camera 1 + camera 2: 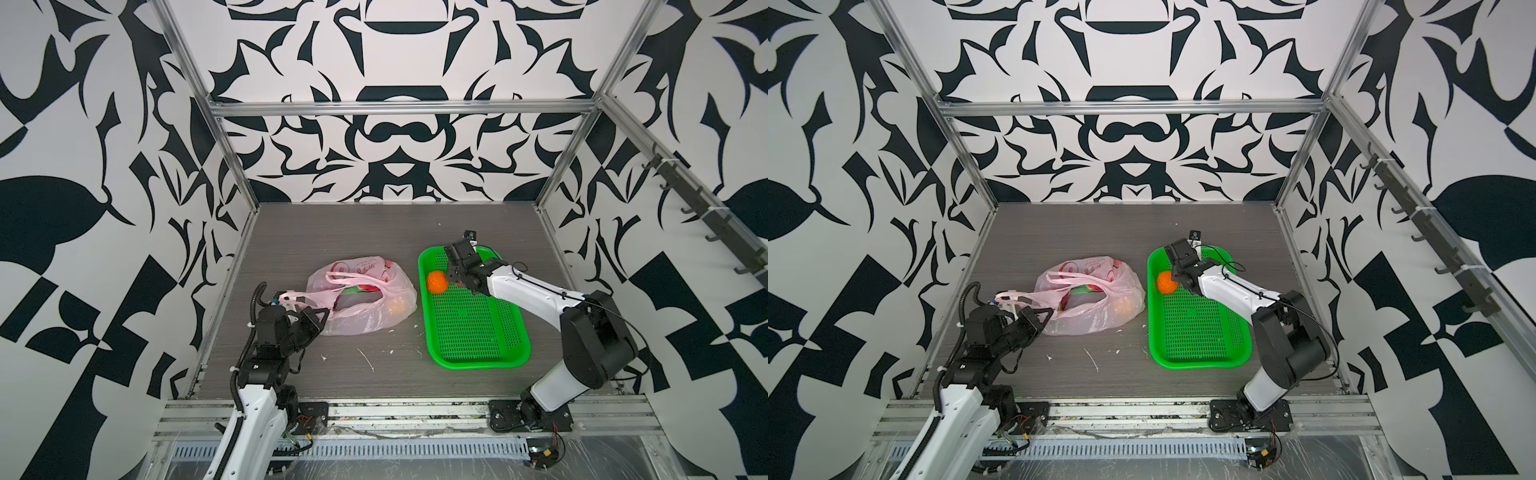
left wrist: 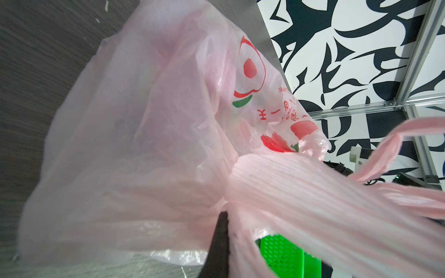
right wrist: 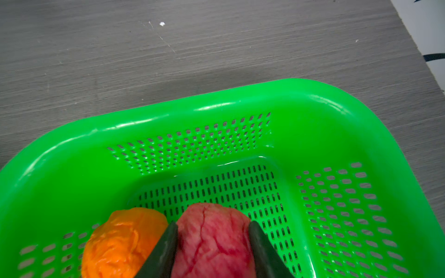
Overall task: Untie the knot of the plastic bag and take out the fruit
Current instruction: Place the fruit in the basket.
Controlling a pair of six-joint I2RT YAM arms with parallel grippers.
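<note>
Between the right gripper (image 3: 213, 227) jaws: filled by the bumpy red ball (image 3: 212, 248). Just outside one jaw: blocked by the orange (image 3: 120, 243). Ahead of those jaws: empty mesh bottom up to the green basket (image 3: 192, 142) wall. Ahead of the left gripper (image 2: 226, 217) jaws, pinched on handle film: walled off by the plastic bag (image 2: 144, 120).

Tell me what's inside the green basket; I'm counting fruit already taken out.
The green basket holds an orange and a bumpy red fruit, clamped in the right gripper. Whether that fruit touches the basket floor is hidden.
</note>
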